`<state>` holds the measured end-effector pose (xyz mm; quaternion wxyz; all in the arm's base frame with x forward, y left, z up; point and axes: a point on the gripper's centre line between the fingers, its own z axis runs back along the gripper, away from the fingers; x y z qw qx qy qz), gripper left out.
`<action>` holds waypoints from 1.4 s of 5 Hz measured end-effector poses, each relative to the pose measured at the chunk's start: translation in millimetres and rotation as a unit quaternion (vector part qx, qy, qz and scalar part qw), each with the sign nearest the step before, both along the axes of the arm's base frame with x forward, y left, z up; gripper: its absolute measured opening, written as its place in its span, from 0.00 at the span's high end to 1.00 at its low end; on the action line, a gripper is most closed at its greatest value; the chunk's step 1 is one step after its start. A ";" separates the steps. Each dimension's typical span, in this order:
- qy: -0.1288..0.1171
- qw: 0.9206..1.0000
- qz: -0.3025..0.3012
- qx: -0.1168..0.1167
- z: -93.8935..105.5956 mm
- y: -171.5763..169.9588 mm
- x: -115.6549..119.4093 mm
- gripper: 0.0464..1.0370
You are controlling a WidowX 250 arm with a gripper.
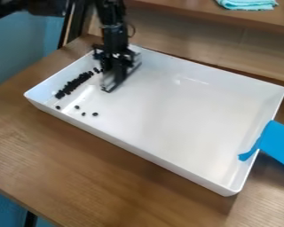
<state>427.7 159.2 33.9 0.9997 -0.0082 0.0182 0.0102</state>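
The black gripper [116, 73] hangs down inside the white tray [168, 111], at the tray's back left corner, low over its floor. Just left of the gripper, a dense line of small black pieces [74, 84] runs along the tray's left side. Several loose black pieces [95, 114] lie apart from that line, nearer the front left of the tray. Whether the gripper touches the nearest pieces or holds anything, I cannot tell.
A blue object [277, 144] overlaps the tray's right rim. Brown wood of the table [97, 173] surrounds the tray. Behind stands a raised wooden shelf [186, 9] with a folded teal cloth [247, 4] on it.
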 end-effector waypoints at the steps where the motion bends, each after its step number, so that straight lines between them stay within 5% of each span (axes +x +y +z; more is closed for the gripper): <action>1: -0.001 1.000 0.026 0.003 0.9 29.8 -1.8 0.65; 4: 0.001 1.000 0.030 0.008 4.0 39.9 -21.5 0.65; 5: -0.010 1.000 0.018 -0.016 15.4 14.1 -39.4 0.65; 6: -0.056 0.998 -0.002 -0.010 49.7 -26.7 -58.1 0.65; 7: -0.070 0.996 -0.047 -0.014 57.6 -77.7 -76.0 0.65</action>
